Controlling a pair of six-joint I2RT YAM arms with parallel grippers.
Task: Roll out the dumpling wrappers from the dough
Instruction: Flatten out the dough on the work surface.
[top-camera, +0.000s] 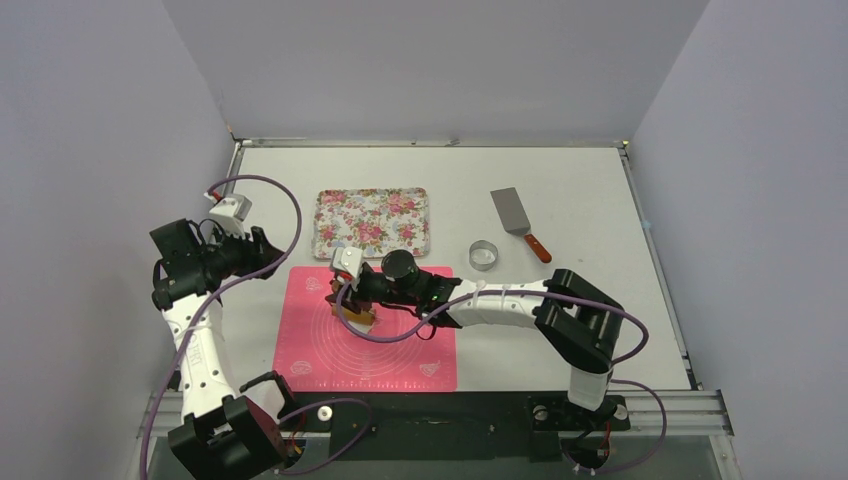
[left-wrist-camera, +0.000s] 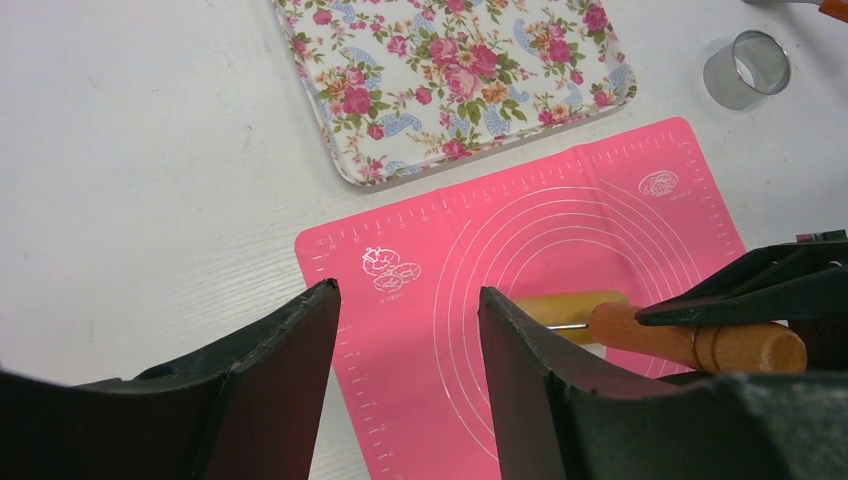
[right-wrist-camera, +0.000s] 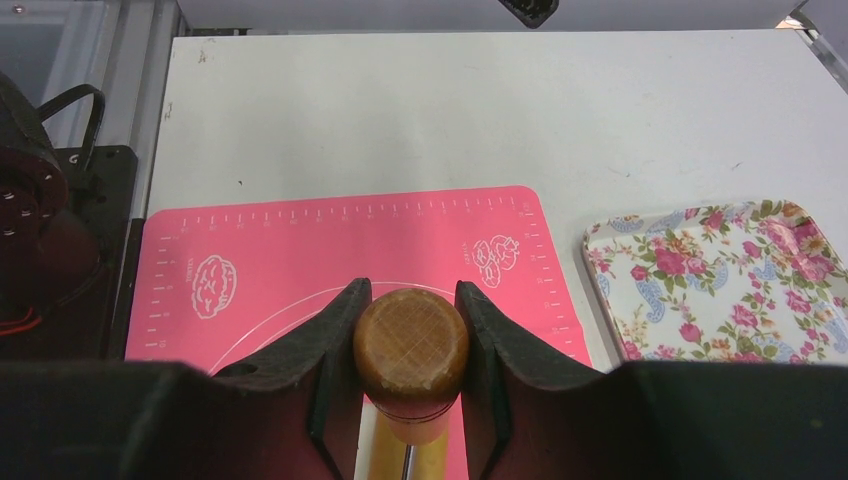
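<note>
Pale grey walls close round a white counter (top-camera: 580, 180). Where the dumpling wrappers lie cannot be told from these views. What shows at the middle of the work is a wooden rolling pin (left-wrist-camera: 570, 305), lying across the far half of a pink silicone mat (top-camera: 400, 350) printed with white rings and ruler marks; whether its barrel presses on the mat or sits just above it is not clear. The right pincer (right-wrist-camera: 411, 300) is clamped on the pin's darker handle, one black finger on each side of the round handle end, with the right arm reaching in from the right across the mat. The mat lies at the near left of the counter. Just beyond its far edge sits a floral tray (top-camera: 372, 222), close to the mat but apart from it. To the right of the tray, off the mat's far right corner, a small metal ring cutter (top-camera: 484, 254) stands on the counter, and farther right and back lies a metal spatula (top-camera: 517, 220) with an orange handle. The left pincer (left-wrist-camera: 407, 295) hangs with its fingers wide apart and nothing between them, over bare counter to the left of the mat and tray.
</note>
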